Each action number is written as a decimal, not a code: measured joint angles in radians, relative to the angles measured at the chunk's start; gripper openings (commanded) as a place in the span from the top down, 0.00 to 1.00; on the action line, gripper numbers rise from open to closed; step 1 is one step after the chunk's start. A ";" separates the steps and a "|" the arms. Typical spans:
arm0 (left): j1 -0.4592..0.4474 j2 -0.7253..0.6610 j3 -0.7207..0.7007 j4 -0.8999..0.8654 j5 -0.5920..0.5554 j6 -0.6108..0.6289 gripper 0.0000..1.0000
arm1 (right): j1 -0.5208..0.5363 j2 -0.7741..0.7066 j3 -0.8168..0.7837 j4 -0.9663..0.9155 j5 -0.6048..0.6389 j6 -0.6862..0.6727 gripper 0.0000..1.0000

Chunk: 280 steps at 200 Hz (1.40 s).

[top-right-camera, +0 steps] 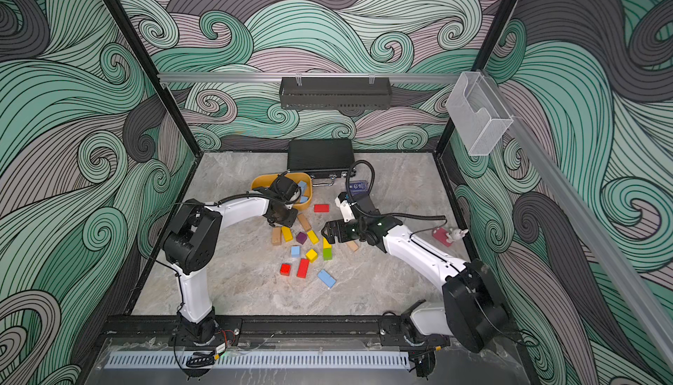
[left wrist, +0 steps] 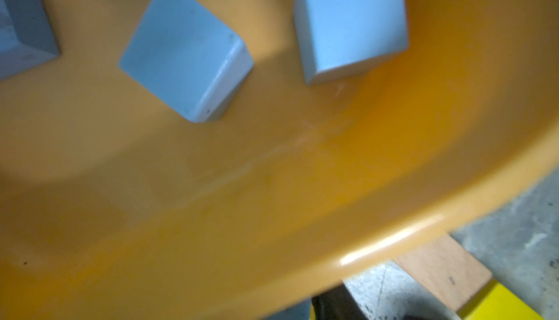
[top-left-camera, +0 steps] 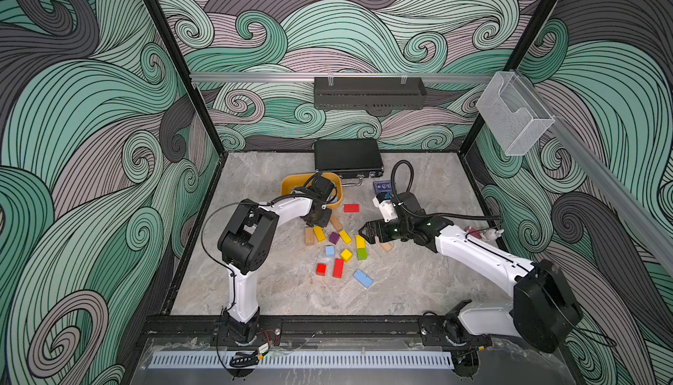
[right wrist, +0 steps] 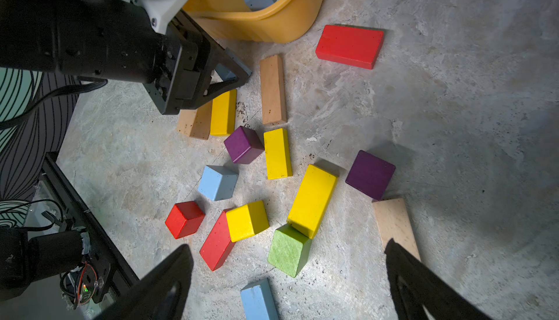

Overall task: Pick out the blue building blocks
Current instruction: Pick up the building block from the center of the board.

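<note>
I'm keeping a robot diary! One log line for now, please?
left claw: closing on blue block beside yellow bowl | right claw: open, empty | loose: blue cube, blue brick

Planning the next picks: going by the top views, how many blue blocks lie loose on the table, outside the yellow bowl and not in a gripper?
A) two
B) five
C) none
A: a blue cube and a longer blue brick lie loose on the table among the other colours, while more blue blocks already sit in the yellow bowl.
</note>
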 measured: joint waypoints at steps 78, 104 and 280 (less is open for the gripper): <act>0.000 0.000 0.002 -0.015 -0.002 -0.009 0.80 | 0.000 -0.022 0.000 -0.014 0.003 -0.003 0.01; 0.003 -0.002 0.002 -0.016 -0.002 -0.017 0.91 | 0.000 -0.038 0.000 -0.018 0.003 -0.006 0.01; 0.004 -0.267 0.066 -0.124 -0.026 -0.022 1.00 | 0.000 -0.172 0.072 -0.068 -0.006 -0.007 0.01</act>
